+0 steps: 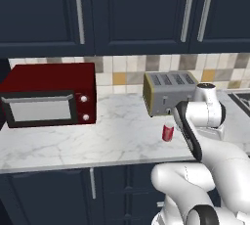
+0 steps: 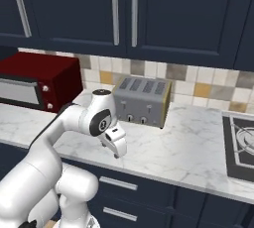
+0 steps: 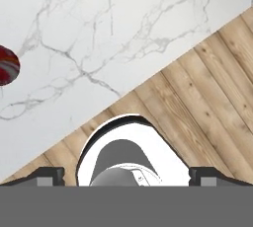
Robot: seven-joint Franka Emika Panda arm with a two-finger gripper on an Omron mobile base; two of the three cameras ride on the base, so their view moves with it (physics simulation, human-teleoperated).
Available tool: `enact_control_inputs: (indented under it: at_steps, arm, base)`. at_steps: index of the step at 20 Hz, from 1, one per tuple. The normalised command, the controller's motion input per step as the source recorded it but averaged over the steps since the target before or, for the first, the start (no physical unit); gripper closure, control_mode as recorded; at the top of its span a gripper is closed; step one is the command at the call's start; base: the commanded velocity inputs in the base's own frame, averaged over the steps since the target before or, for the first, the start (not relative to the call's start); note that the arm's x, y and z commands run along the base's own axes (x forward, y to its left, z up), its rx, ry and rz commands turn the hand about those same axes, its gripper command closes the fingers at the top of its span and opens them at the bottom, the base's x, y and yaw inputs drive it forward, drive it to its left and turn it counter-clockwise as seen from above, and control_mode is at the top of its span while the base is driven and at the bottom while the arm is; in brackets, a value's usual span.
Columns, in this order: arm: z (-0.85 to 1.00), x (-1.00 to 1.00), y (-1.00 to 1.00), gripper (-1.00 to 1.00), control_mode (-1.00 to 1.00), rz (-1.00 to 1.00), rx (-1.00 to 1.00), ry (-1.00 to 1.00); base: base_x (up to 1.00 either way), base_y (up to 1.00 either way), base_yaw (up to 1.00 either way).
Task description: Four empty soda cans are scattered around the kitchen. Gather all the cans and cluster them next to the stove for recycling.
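The robot's two-finger gripper (image 3: 126, 174) hangs with its jaws spread wide and nothing between them, its two dark fingertips (image 3: 47, 174) far apart at the bottom of the hand view, looking straight down over the front edge of the white marble counter (image 3: 123, 28), with light wood plank flooring (image 3: 197, 102) below. A small red soda can (image 3: 7, 65) with a silvery top stands upright on the marble, off to the left edge of that view, well clear of the jaws and untouched. From the left base view, the can (image 1: 168, 132) sits near the counter's front edge, just in front of a grey four-slot toaster (image 1: 170, 93). A boxy red microwave (image 1: 49, 94) stands further left. The black gas stove (image 2: 240, 145) lies at the counter's far right, well apart from the can.
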Motion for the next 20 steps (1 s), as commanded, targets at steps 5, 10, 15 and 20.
enact_control_inputs:
  at_steps: [5,10,15,20]
  arm:
    - [0.00,0.00,0.00,-1.00,1.00,0.00,0.00,0.00]
    - [0.00,0.00,0.00,-1.00,1.00,0.00,0.00,0.00]
    - [0.00,0.00,0.00,-1.00,1.00,0.00,0.00,0.00]
    - [0.00,0.00,0.00,-1.00,1.00,0.00,0.00,0.00]
  base:
    - [-0.05,0.19,0.00]
    - [-0.01,0.03,0.00]
    - [0.00,0.00,0.00]
    - [0.00,0.00,0.00]
